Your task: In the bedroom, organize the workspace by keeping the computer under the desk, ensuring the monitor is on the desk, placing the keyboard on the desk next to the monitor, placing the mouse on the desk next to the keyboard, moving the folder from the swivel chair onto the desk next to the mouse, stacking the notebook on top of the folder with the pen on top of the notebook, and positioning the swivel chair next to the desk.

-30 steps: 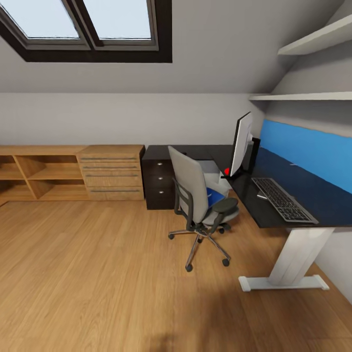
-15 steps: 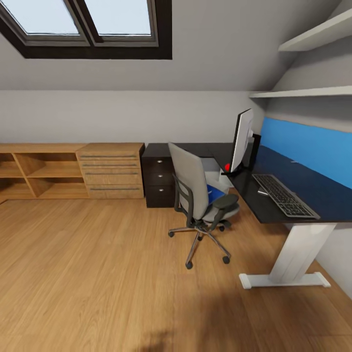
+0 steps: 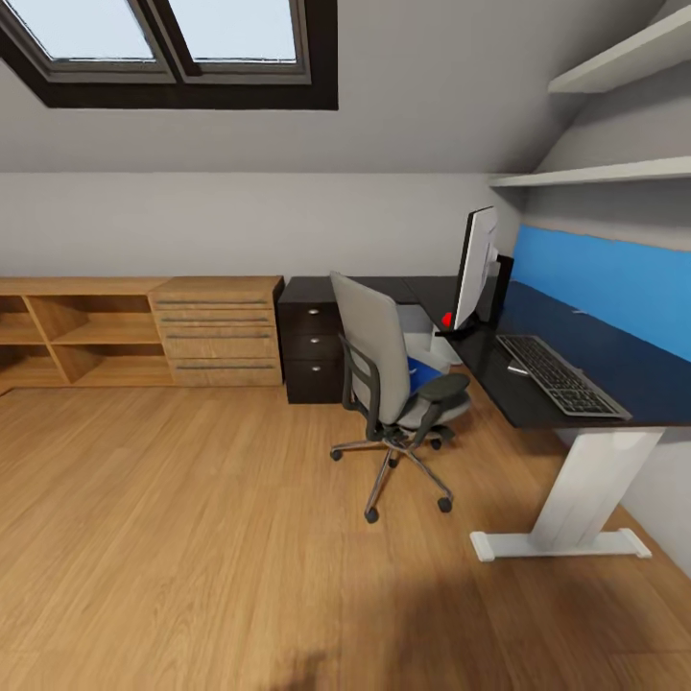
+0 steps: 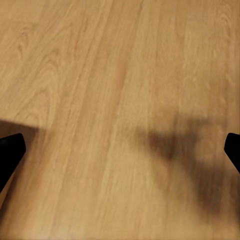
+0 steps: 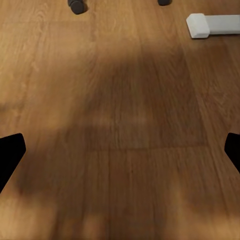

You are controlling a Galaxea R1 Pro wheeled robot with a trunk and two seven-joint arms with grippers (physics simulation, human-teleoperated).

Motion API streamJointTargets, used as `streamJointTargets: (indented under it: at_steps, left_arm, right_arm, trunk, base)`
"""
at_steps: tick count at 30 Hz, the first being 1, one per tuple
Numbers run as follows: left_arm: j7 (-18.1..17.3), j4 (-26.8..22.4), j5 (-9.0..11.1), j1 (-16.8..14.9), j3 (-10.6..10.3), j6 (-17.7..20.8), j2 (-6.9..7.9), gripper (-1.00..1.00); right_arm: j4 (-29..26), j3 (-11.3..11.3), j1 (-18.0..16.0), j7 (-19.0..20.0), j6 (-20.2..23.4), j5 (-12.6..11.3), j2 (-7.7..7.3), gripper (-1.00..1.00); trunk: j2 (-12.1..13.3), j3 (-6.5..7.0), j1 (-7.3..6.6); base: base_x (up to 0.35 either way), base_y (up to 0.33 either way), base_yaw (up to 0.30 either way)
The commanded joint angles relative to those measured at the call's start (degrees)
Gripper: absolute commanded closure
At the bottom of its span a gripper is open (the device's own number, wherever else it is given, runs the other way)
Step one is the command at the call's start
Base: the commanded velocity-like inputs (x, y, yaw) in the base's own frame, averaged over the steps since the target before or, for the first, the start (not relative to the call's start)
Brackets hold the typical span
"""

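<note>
Both my grippers, left gripper (image 4: 120, 150) and right gripper (image 5: 120, 150), hang wide over bare floor. Monitor (image 3: 475, 269) and keyboard (image 3: 561, 374) already sit on the desk (image 3: 624, 374) at three o'clock; the folder (image 3: 419, 374) waits on the swivel chair (image 3: 393, 384), not yet moved.

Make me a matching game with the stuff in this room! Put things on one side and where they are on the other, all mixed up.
Things:
1. folder
2. keyboard
3. monitor
4. swivel chair

Places:
A. standing upright on the desk, near its inner corner
B. lying flat on the desk, nearer the camera than the screen
C. on the wooden floor, in front of the desk
D. on the chair's seat

Pairs: 1-D, 2-B, 3-A, 4-C
</note>
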Motion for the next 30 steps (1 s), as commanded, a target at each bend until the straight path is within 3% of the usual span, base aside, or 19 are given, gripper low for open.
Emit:
streamJointTargets:
  at_steps: [1,20,25,30]
  left_arm:
    - [-0.06,0.02,0.35,-0.03,0.07,-0.14,-0.04,-1.0]
    - [0.91,0.02,0.35,-0.03,0.07,-0.33,-0.12,-1.0]
    - [4.43,0.05,0.37,-0.03,0.0,-1.73,-0.33,-1.0]
    - [11.49,0.03,0.14,-0.03,-0.19,-3.01,-2.48,-1.0]
  right_arm:
    - [0.03,-0.03,-0.03,-0.2,-0.15,0.13,0.02,-1.0]
    - [0.0,-0.07,-0.03,-0.2,-0.25,0.1,-0.06,-1.0]
    - [-0.04,-0.1,-0.03,-0.07,-0.3,0.1,-0.22,-1.0]
    - [-0.5,-0.28,-0.03,-0.03,-0.27,-0.02,-0.25,-1.0]
  trunk:
    - [-0.44,-0.24,0.22]
    - [-8.06,-3.65,4.39]
    - [-10.06,-4.55,5.49]
    - [-12.07,-5.44,6.59]
  base:
    - [0.0,0.0,0.0]
    - [0.0,0.0,0.0]
    - [0.0,0.0,0.0]
    - [0.0,0.0,0.0]
